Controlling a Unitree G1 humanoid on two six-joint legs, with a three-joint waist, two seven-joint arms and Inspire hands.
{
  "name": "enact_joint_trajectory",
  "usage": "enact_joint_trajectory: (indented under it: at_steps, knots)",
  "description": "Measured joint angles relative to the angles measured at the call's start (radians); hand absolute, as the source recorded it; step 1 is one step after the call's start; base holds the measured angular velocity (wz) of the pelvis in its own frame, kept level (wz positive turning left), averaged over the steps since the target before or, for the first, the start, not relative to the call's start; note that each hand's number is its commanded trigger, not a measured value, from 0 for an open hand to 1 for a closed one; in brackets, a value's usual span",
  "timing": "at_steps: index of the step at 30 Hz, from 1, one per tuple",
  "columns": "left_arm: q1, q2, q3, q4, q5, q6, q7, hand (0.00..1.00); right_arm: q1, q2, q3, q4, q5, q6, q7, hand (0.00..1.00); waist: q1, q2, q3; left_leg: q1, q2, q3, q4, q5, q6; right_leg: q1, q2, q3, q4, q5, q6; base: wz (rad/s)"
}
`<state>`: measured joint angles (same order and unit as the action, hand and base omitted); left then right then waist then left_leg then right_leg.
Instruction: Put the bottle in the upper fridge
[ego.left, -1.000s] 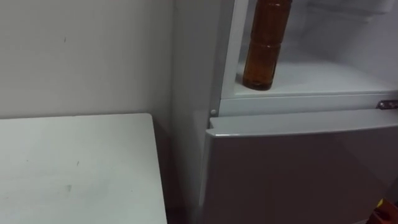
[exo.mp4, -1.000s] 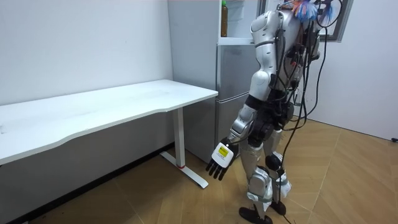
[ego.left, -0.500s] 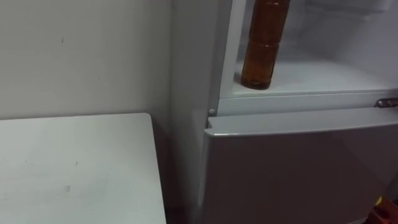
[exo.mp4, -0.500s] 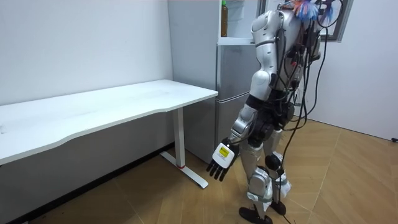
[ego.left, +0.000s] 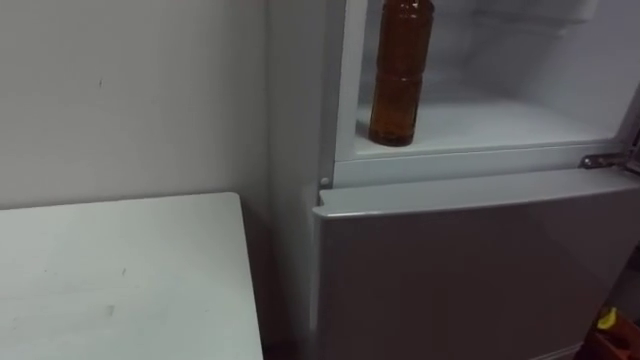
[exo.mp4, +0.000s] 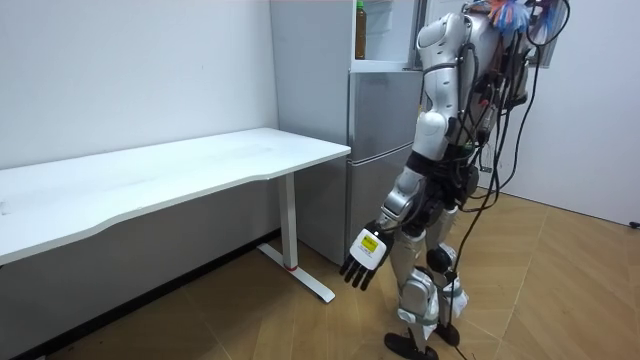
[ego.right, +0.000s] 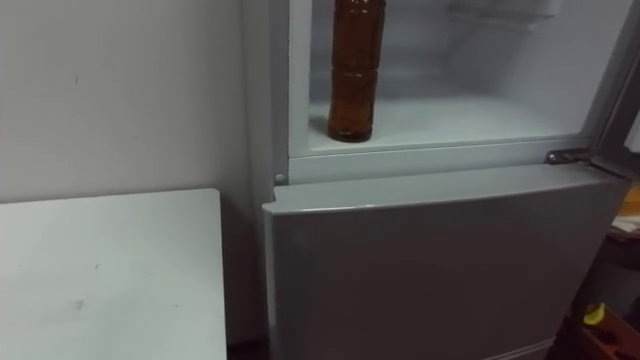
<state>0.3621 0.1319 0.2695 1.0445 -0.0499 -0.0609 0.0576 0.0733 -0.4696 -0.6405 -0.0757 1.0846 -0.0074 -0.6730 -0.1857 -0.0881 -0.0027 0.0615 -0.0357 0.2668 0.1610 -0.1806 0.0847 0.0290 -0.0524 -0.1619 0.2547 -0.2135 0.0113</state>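
The robot stood on the wood floor facing the fridge (exo.mp4: 375, 120), with the white table (ego.left: 120, 280) just to its left. Its left hand (exo.mp4: 362, 260) hung low beside its thigh, well apart from table and fridge, the fingers (exo.mp4: 352, 277) straight, loosely spread and pointing down, holding nothing. In the eye views the table's corner lay nearest, close beside the fridge's side wall. Past it the lower door (ego.left: 470, 270) was closed. Above that the upper fridge (ego.left: 480, 120) stood open, a metal hinge (ego.left: 600, 160) showing at its right edge. The brown bottle (ego.left: 400, 75) stood upright on the white floor of that upper compartment, at the front left corner, close to the left wall.
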Motion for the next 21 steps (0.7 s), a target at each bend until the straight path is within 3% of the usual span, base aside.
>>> enact_joint_trajectory:
  at_steps: [12, 21]
  knots:
    - [-0.020, 0.001, -0.021, 0.058, -0.008, -0.045, 0.000, 0.00, 0.037, 0.004, 0.126, -0.116, -0.003, 0.000, -0.007, 0.00, 0.004, 0.001, 0.0000, -0.019, 0.012, 0.021, 0.003, 0.003, -0.008, -0.025, 0.005, -0.004, 0.005, 0.006, -0.011, -0.06]
    - [-0.019, 0.003, -0.046, 0.058, -0.016, -0.060, 0.001, 0.00, 0.038, 0.018, 0.137, -0.141, -0.037, -0.001, -0.028, 0.00, 0.004, 0.003, -0.0007, -0.035, 0.013, 0.024, 0.005, 0.003, -0.009, -0.042, 0.007, 0.000, 0.005, 0.007, -0.012, -0.01]
